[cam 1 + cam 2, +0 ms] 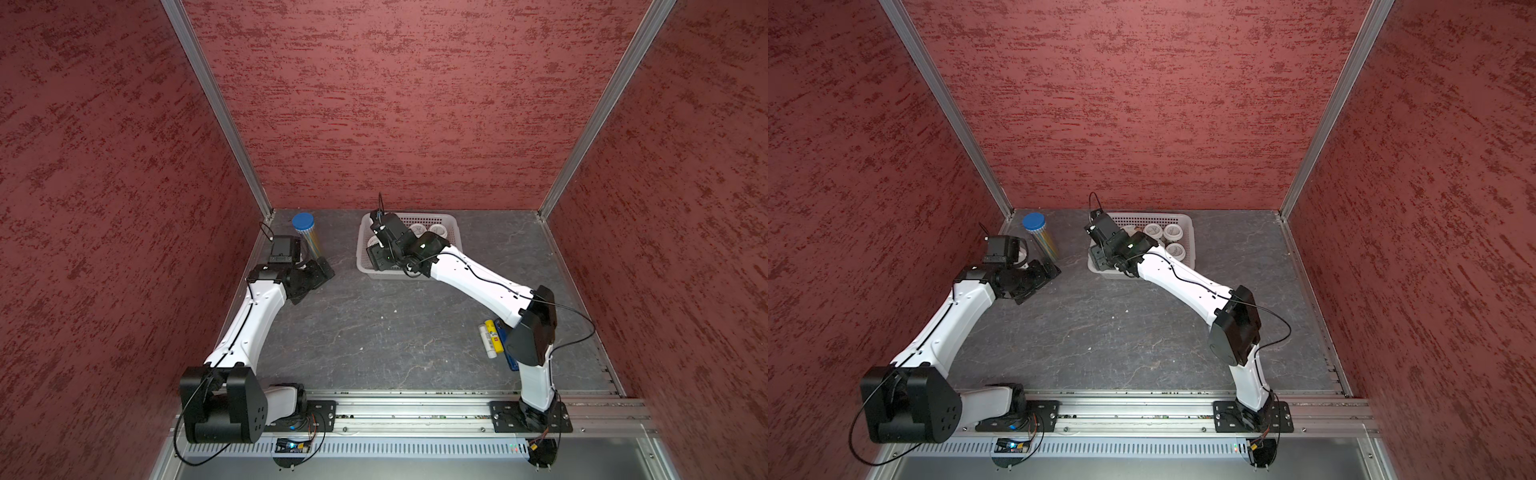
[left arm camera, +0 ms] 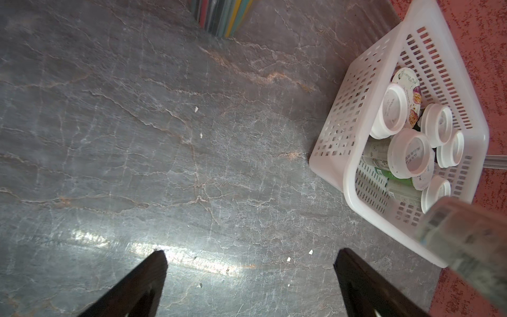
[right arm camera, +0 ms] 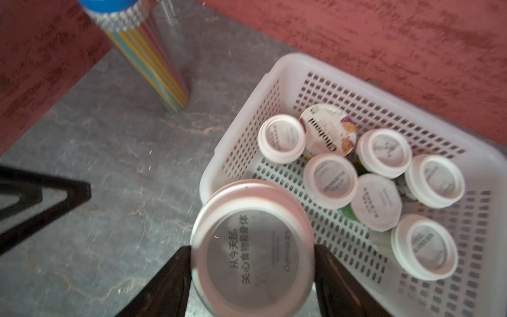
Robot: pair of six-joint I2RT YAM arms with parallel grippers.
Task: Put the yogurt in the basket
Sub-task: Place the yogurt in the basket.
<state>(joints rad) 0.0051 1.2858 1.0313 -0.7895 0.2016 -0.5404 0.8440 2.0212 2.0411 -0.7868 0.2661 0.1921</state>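
The pale mesh basket (image 1: 454, 227) (image 1: 1189, 232) stands at the back of the table, against the far wall. Several white-lidded yogurt cups (image 3: 330, 179) stand inside it, along with a wider foil-lidded Chobani cup (image 3: 327, 131). My right gripper (image 3: 253, 247) is shut on another white-lidded yogurt cup (image 3: 247, 216), which hangs upright over the basket's near left corner. In both top views the right wrist hides that cup and part of the basket. My left gripper (image 2: 251, 252) (image 1: 320, 270) is open and empty, well above bare table to the left of the basket (image 2: 343, 175).
A tall clear tube with a blue cap (image 1: 305, 232) (image 3: 148, 63), full of coloured sticks, stands in the back left corner beside my left wrist. A yellow and a white tube-shaped item (image 1: 490, 338) lie by my right arm's elbow. Red walls close in three sides.
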